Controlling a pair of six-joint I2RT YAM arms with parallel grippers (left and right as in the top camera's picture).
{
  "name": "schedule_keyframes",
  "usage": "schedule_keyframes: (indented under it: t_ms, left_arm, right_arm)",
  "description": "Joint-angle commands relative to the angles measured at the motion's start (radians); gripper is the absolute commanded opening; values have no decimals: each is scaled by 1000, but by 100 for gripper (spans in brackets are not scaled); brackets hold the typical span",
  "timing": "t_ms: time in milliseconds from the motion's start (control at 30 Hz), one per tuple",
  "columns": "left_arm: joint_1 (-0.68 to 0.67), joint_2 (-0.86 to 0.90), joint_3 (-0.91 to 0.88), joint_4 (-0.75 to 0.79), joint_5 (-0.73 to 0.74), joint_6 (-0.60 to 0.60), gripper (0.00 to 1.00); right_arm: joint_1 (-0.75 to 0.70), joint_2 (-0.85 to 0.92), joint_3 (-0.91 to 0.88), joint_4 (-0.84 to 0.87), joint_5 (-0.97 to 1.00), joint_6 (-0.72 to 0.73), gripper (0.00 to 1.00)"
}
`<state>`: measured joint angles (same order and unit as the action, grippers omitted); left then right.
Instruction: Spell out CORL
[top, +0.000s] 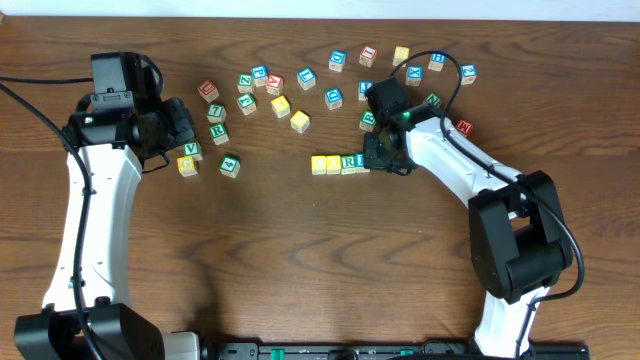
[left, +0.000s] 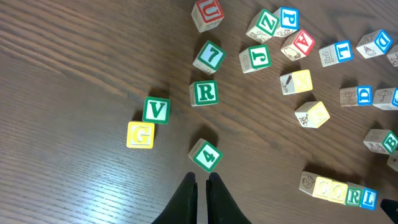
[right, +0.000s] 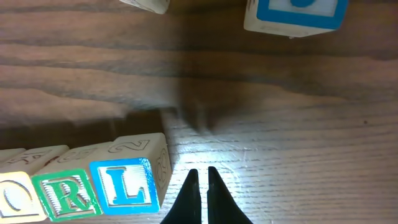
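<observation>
Pinched black fingertips of the right gripper fill the bottom of the right wrist view, jaws pressed together with nothing between them. Just beside them at nine o'clock sits the blue L cube, with a narrow strip of table showing between. The green R cube touches the L's far side, and a yellow-topped cube follows at the frame edge. From overhead the CORL cubes form one tight line running nine to three near mid-table, with the right gripper at their three o'clock end. Loose blocks scatter toward twelve o'clock. The left gripper is likewise clenched on nothing, well apart from the line. A green 4 block lies well below its tips toward four o'clock, and the V block and G block lie toward five.
</observation>
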<state>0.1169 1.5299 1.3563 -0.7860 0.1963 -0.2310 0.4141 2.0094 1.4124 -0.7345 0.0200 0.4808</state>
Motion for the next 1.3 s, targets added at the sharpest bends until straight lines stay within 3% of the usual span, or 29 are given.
schedule_keyframes:
  t_ms: [0, 1267]
  left_arm:
    - [0, 2, -9, -2, -7, 14, 7]
    - [0, 2, -9, 8, -7, 14, 8]
  right_arm:
    - [0, 5, 10, 15, -4, -26, 1]
    - [0, 18, -16, 112, -30, -121, 2]
